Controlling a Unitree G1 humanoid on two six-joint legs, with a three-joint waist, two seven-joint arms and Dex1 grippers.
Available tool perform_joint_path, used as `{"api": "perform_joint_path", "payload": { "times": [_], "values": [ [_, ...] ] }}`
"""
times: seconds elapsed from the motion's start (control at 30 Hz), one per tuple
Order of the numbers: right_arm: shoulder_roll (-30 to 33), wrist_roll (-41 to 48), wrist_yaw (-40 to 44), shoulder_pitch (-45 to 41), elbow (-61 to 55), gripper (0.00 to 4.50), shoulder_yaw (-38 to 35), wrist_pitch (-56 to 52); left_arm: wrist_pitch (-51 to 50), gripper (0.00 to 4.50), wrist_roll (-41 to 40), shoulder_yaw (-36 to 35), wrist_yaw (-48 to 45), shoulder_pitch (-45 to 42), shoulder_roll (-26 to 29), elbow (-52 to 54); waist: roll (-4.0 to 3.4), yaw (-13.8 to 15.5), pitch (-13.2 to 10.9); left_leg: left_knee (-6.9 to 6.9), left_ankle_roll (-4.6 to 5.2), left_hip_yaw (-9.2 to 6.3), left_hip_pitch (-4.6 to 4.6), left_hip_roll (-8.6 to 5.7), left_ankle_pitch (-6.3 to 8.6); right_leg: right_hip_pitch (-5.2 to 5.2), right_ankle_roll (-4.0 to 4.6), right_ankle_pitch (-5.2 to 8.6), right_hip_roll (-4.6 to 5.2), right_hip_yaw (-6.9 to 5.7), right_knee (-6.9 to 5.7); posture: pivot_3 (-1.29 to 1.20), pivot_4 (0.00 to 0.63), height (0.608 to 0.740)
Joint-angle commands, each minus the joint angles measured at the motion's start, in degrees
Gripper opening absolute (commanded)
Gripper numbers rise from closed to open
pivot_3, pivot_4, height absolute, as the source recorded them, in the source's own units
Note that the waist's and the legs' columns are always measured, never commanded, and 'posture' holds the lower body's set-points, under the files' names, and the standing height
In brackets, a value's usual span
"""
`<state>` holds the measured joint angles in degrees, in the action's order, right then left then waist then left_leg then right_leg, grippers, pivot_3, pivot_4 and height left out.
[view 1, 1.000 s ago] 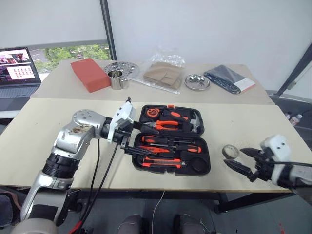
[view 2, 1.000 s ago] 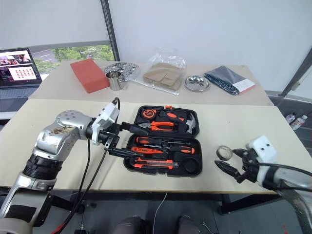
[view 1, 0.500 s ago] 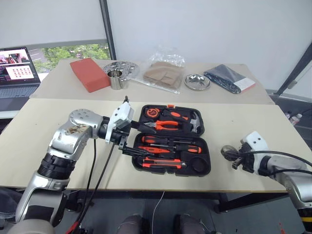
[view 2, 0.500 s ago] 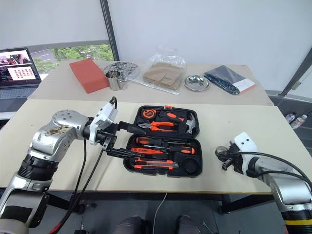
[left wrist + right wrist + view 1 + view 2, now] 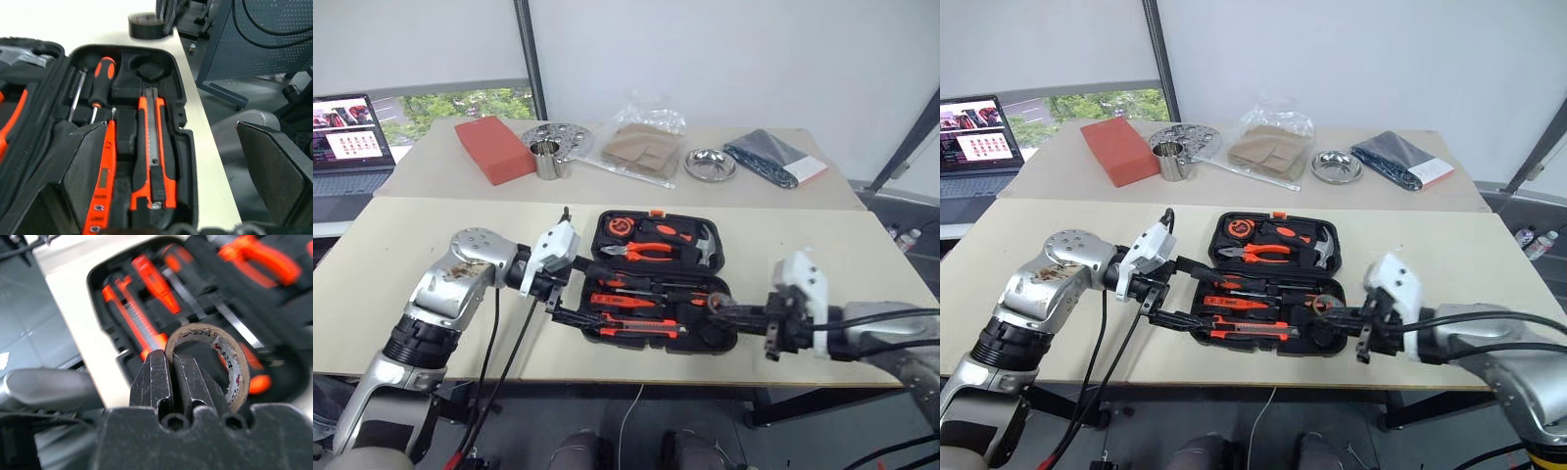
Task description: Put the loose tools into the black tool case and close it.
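Right tool has swung in from the bench edge and now sits over the near right corner of the black tool case, clenched on the small grey tape roll, lifted off the bench. Roll hangs above the round recess. Left tool sits at the case's left end, fingers spread wide, grasping nothing. Utility knife, tester screwdriver and screwdrivers lie in their recesses; lid open.

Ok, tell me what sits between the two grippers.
In the left eye view, the open black tool case, tools seated in it, lies between the left gripper and the right gripper, which holds the tape roll.
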<state>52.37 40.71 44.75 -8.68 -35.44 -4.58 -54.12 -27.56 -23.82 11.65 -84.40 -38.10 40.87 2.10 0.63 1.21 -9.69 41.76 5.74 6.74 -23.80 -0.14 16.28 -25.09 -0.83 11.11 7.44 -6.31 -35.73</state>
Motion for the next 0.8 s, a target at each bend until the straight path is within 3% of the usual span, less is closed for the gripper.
{"api": "perform_joint_path", "payload": {
  "times": [0.03, 0.17, 0.47, 0.5, 0.57, 0.63, 0.8],
  "values": [
    [1.3, -6.6, -2.1, 0.2, 1.7, 0.39, 4.6, 2.1, 0.9, 4.5, -0.1, -0.3, -0.1, -0.9, 0.4, 1.9, 0.0, 0.0, 0.0, 0.0, 0.0, 0.01, 0.0, 0.0, 0.0, -0.02, 0.0, 0.0, 0.0, 0.0, 0.0, 0.0, 0.15, 0.734],
    [1.0, -5.1, 0.6, 0.6, 0.4, 1.6, 4.3, 2.8, 0.8, 4.5, 0.3, -0.6, 0.0, -1.0, 0.9, 1.4, 0.0, -0.1, 0.0, 0.0, 0.0, 0.06, 0.0, 0.0, -0.01, -0.03, 0.0, 0.0, -0.04, -0.07, -0.03, 0.0, 0.15, 0.734],
    [1.6, -1.5, 1.8, -0.1, 5.2, 1.6, -5.0, 2.5, 2.1, 4.5, 2.7, -2.9, 3.2, 0.3, 2.1, -3.9, 0.0, -0.1, 0.0, 0.0, 0.01, 0.04, 0.01, 0.01, -0.01, 0.01, -0.01, 0.0, -0.06, -0.12, -0.02, 0.0, 0.15, 0.734],
    [1.3, -2.5, 0.8, -1.0, 8.0, 1.21, -6.2, 3.1, 3.1, 4.1, 3.6, -3.8, 4.7, 0.7, 2.4, -6.4, 0.0, -0.2, 0.0, 0.0, 0.0, 0.03, 0.01, 0.01, 0.0, 0.0, -0.01, 0.0, -0.05, -0.12, -0.02, 0.0, 0.15, 0.734],
    [0.9, -3.8, -0.4, -2.3, 12.0, 0.91, -7.4, 3.8, 4.4, 3.79, 4.9, -5.1, 6.9, 1.4, 3.0, -10.1, 0.0, -0.3, 0.0, -0.01, 0.0, 0.04, 0.02, 0.01, 0.0, -0.01, -0.01, 0.0, -0.05, -0.1, -0.03, 0.0, 0.15, 0.734],
    [1.1, -6.5, -0.9, -3.0, 15.7, 0.15, -7.0, 5.8, 6.1, 3.04, 6.3, -5.7, 7.9, 2.4, 3.9, -13.1, 0.0, -0.4, 0.0, -0.01, 0.0, 0.05, 0.02, 0.02, -0.01, -0.04, 0.0, -0.01, -0.06, -0.11, -0.05, 0.0, 0.15, 0.734],
    [0.2, -15.3, -0.8, -5.7, 25.2, 0.0, -1.2, 14.2, 14.2, 1.14, 12.7, -3.8, 11.0, 4.5, 4.7, -19.9, -0.01, -0.5, 0.0, -0.04, 0.0, 0.1, 0.01, 0.01, -0.01, -0.08, 0.01, 0.0, -0.05, -0.12, -0.07, 0.0, 0.15, 0.734]
  ]
}}
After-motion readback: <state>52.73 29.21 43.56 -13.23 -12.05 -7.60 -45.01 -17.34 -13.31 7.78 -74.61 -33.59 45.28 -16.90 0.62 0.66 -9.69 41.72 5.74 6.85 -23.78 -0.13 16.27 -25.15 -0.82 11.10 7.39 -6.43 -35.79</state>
